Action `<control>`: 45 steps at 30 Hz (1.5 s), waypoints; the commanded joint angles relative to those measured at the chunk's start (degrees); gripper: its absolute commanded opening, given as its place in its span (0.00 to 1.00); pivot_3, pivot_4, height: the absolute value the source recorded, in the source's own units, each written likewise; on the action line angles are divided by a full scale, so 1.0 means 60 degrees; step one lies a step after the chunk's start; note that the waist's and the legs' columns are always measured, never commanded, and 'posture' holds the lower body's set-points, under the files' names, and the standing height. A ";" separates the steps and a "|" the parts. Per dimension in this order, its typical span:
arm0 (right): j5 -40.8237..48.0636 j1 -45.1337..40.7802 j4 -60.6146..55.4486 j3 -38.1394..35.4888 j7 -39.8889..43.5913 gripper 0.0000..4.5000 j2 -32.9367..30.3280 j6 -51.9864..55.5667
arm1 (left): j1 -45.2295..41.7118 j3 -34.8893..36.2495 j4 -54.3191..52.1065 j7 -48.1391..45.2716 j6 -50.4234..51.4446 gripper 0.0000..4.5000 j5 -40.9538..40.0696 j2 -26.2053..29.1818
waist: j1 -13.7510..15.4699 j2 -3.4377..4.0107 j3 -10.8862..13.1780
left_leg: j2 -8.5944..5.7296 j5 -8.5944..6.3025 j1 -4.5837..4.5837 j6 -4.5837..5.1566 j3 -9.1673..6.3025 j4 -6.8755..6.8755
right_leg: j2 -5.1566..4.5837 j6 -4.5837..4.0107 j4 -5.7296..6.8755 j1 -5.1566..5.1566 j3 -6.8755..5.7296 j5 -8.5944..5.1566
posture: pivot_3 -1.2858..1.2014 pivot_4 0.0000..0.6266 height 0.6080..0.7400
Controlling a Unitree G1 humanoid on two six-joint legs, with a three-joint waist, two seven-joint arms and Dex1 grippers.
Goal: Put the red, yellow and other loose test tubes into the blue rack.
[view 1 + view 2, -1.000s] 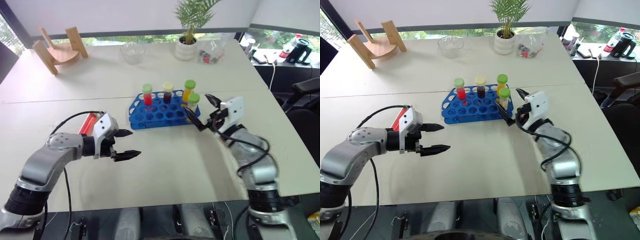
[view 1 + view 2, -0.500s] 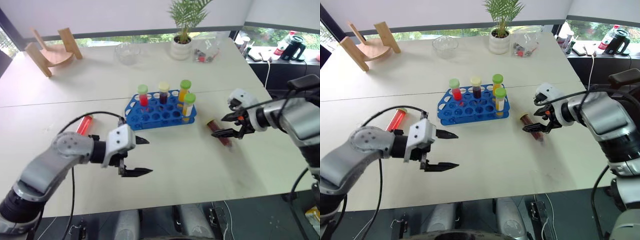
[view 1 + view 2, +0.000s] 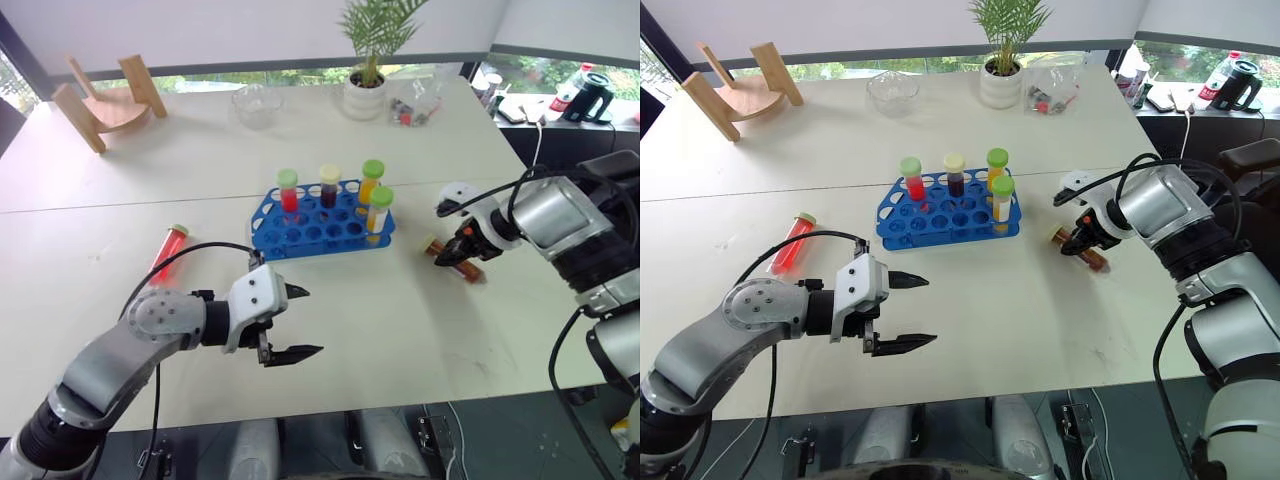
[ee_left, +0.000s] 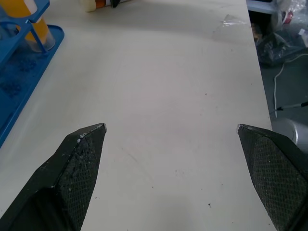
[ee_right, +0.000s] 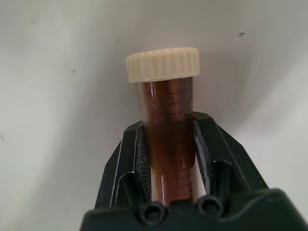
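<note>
The blue rack stands mid-table and holds several capped tubes upright: red, dark, orange and yellow. A red test tube lies loose on the table to the rack's left. Right of the rack a brown tube with a cream cap lies on the table, and my right gripper is shut on its body, pointing steeply down. My left gripper hovers open over bare table in front of the rack, nothing between its fingers. In the left wrist view a corner of the rack is visible.
A wooden stand sits at the far left, with a glass bowl, a potted plant and a plastic bag along the back. The table's right edge lies close behind the right arm.
My right gripper swung from the rack to the brown tube, came down over it and closed on it. The left gripper drew in toward the right, still open.
</note>
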 commanded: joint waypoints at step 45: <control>-0.0434 0.5743 -0.3761 -0.4068 -0.9325 0.19 0.7982 -0.8357 | -0.0145 0.2212 0.3129 -0.1669 -0.0305 1.00 -0.0367 0.1293 | 0.0133 -0.0015 -0.0013 | 0.0006 0.0048 0.0004 -0.0088 -0.0013 -0.0031 | 0.0002 -0.0005 0.0037 -0.0014 -0.0012 -0.0001 | 0.52 0.24 1.00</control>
